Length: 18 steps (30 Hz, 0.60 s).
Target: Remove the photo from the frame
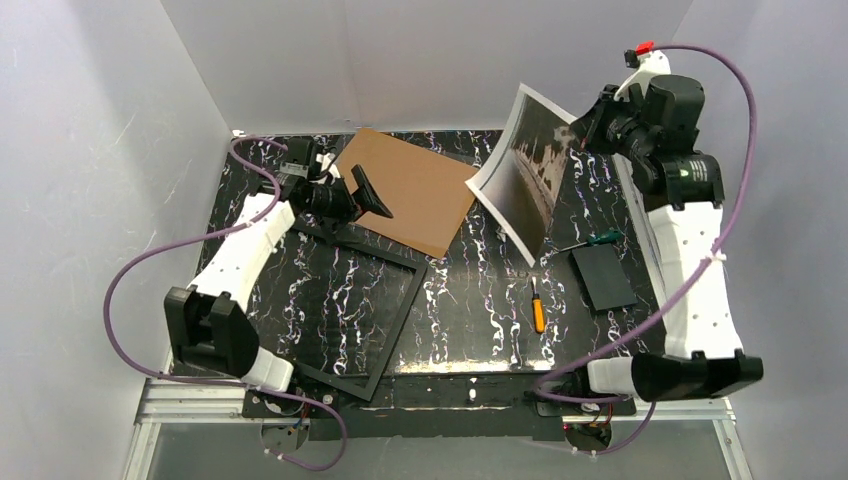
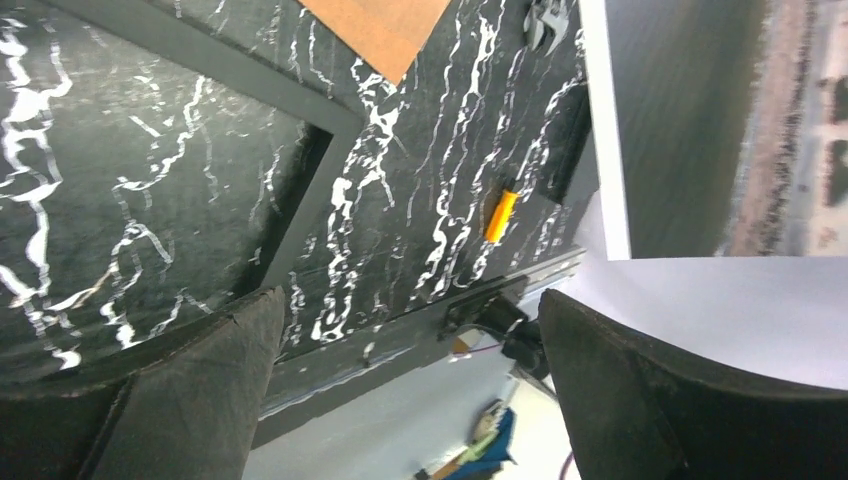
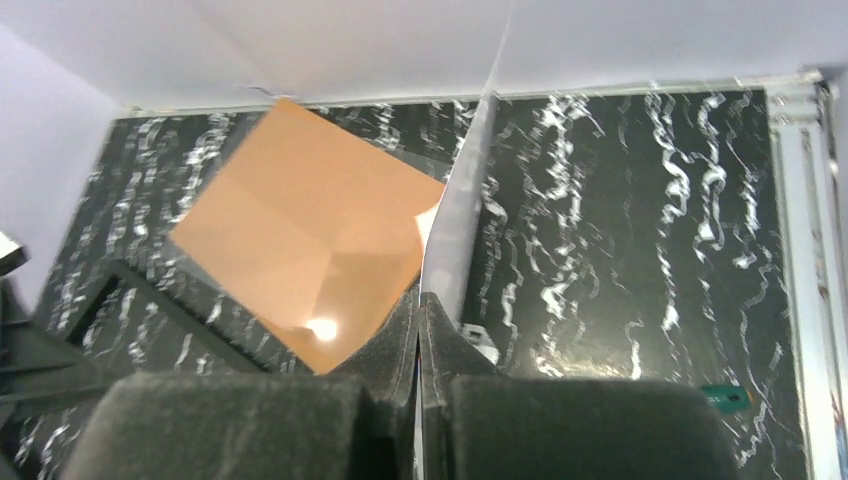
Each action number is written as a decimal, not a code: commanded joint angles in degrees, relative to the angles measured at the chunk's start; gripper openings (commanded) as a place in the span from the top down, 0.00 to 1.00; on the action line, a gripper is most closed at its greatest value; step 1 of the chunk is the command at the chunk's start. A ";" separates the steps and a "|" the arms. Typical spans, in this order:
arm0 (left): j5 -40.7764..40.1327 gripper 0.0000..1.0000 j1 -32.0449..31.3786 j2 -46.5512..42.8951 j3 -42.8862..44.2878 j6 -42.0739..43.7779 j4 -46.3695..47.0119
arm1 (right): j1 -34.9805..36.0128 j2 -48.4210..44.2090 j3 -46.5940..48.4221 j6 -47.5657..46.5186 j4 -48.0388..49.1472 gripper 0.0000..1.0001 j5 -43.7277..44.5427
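The photo [image 1: 525, 170] hangs tilted in the air, right of and beyond the frame [image 1: 396, 330], its edge pinched in the right gripper's [image 1: 582, 130] closed jaws. The left gripper [image 1: 358, 195] hovers over the frame's far corner, jaws wide.

The bench [image 1: 470, 300] has a glossy black top, veined white like polished marble. The backing board [image 1: 410, 190] is smooth brown fibreboard with a faint sheen, and the frame [image 1: 399, 330] is matt black. The photo [image 1: 530, 175] is thin, bending paper with a glossy printed face. The pads [image 3: 560, 425] of the right pincer [image 3: 418, 315] look like coarse black foam. The screwdriver [image 1: 538, 315] has an orange plastic handle.
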 commanded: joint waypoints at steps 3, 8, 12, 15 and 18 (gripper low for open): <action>-8.34 0.00 0.33 -7.89 0.61 10.92 -12.97 | 10.84 -2.67 8.73 -0.21 -0.21 0.99 -1.61; -19.29 0.00 0.52 -11.91 0.73 17.44 -15.95 | 20.37 3.95 18.58 4.82 3.14 0.99 -5.24; -30.51 0.00 0.86 -16.16 -1.65 21.40 -15.86 | 23.69 10.34 24.83 12.26 9.04 0.99 -12.01; -35.28 0.00 1.86 -18.64 -3.78 22.78 -14.26 | 24.32 14.56 27.68 19.20 14.24 0.99 -18.01; -36.28 0.00 2.56 -18.01 -3.19 23.60 -15.10 | 24.47 17.22 26.43 25.18 21.35 0.99 -22.12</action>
